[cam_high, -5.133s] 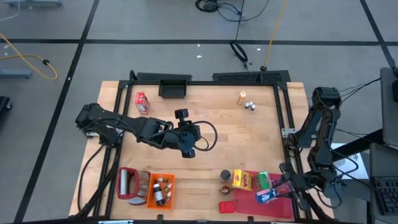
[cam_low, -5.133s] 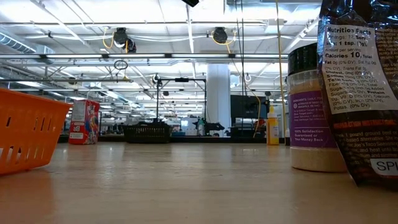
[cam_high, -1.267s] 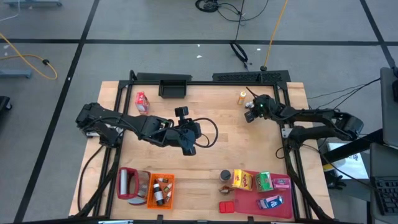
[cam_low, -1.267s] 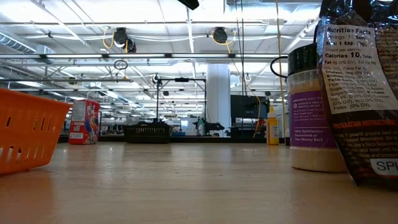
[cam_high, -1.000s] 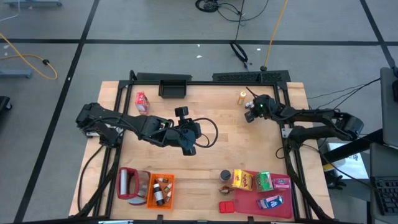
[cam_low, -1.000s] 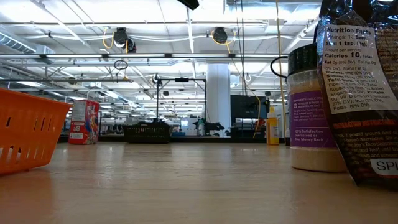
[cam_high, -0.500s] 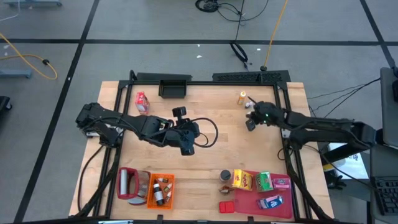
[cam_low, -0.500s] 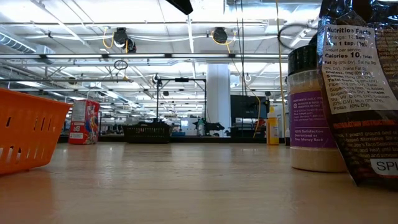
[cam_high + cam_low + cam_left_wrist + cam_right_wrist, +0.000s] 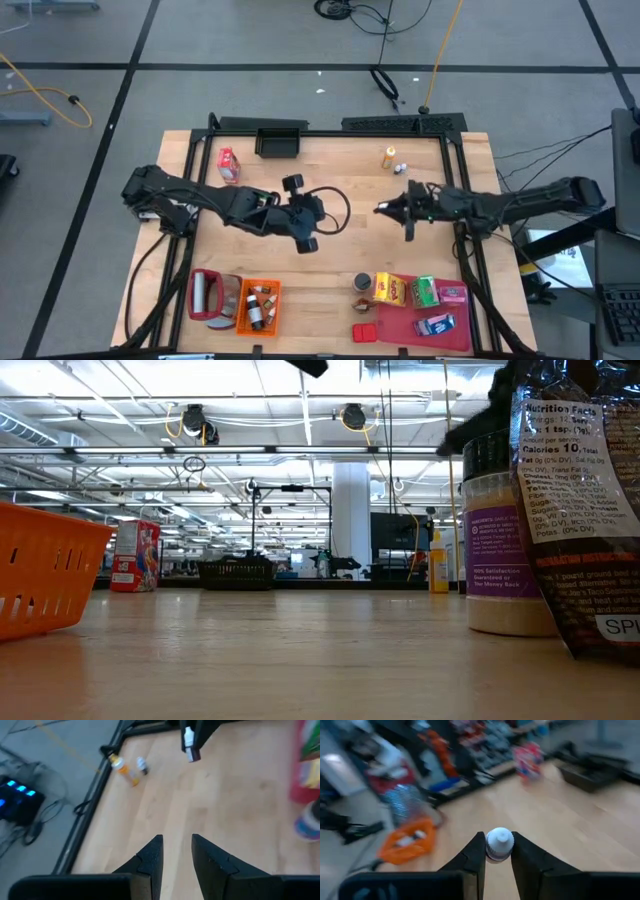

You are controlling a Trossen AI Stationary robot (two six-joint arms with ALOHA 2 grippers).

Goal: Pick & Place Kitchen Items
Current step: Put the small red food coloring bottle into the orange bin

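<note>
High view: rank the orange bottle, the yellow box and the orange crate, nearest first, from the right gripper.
From the right gripper, shut on a small white-capped bottle:
1. Orange bottle, by the far edge.
2. Yellow box, near edge, right side.
3. Orange crate, near-left corner.

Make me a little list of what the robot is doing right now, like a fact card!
right gripper: over the middle of the table, shut on a small white-capped bottle
left gripper: over the table's middle, holds nothing, a narrow gap between its fingers
far edge: orange bottle and one small bottle
near left: orange crate with little bottles
near right: pink-red tray, food boxes on and beside it
</note>
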